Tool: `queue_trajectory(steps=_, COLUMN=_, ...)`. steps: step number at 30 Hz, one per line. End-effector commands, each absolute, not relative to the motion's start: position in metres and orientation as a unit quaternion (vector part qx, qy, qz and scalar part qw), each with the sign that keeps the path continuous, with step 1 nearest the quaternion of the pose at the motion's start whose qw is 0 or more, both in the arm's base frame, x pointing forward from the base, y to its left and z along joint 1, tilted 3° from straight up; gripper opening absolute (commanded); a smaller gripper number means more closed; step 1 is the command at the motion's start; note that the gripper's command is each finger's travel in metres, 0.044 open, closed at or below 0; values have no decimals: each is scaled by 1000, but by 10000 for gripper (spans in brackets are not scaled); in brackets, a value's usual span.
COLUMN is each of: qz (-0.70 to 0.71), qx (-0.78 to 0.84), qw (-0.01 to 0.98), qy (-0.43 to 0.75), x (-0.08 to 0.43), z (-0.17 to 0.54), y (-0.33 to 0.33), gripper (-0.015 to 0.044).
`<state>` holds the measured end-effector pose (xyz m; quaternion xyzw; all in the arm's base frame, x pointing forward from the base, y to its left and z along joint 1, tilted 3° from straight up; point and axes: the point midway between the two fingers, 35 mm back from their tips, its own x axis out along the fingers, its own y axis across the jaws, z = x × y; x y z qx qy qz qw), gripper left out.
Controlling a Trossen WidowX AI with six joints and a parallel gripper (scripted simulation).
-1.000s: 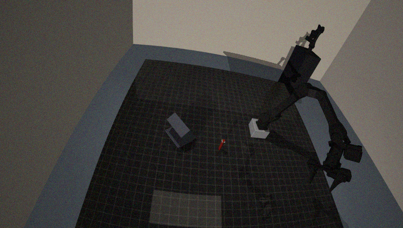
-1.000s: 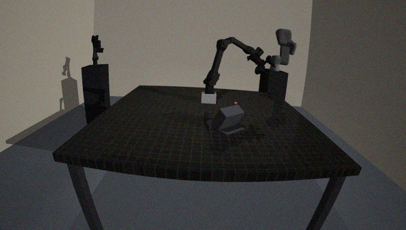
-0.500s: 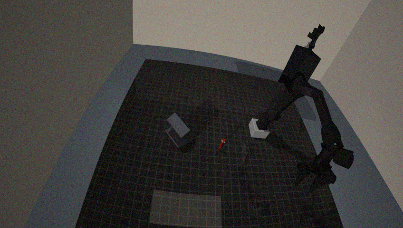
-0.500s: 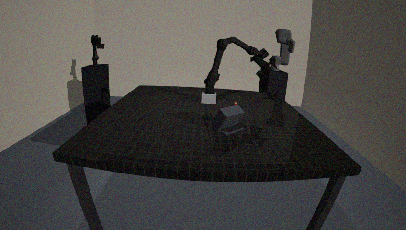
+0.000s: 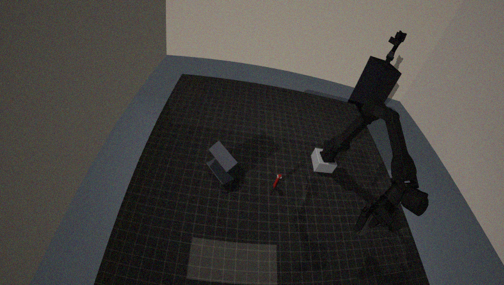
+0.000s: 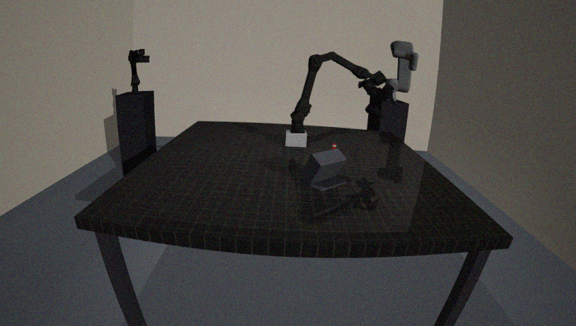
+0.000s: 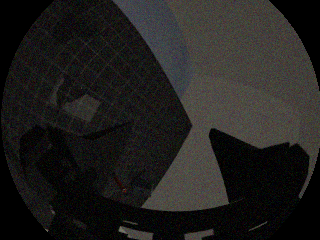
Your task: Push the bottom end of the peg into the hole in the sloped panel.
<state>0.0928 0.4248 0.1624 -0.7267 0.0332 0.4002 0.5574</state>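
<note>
The red peg point(image 5: 276, 181) point(image 6: 334, 145) point(image 7: 120, 183) stands on the table between the robot's base and the sloped panel, with a pale band near its top. In the exterior view only its top shows behind the panel. The grey panel block point(image 5: 223, 155) point(image 6: 329, 159) stands beyond the peg from the base. No hole can be made out in either the top or the exterior view. My gripper point(image 5: 376, 228) point(image 7: 171, 130) is open and empty, raised high near the table's side edge, far from both peg and panel. Its two dark fingers stand wide apart in the wrist view.
The arm rises from a white base block point(image 5: 324, 166) point(image 6: 296, 138) on the dark gridded table point(image 5: 158, 211) point(image 6: 202, 193). Behind the table stand dark pedestals point(image 5: 375, 79) point(image 6: 135, 129) bearing other small arms. A pale patch of light point(image 5: 231, 261) lies on the table.
</note>
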Motion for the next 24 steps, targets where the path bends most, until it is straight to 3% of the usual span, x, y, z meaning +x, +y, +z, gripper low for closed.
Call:
queue_trajectory(steps=1, qz=400, qx=-707, qw=579, qy=67, x=105, z=156, y=418, gripper=440)
queue_trajectory(steps=24, qz=328, qx=-510, qw=739, qy=293, x=177, z=128, y=363, gripper=440)
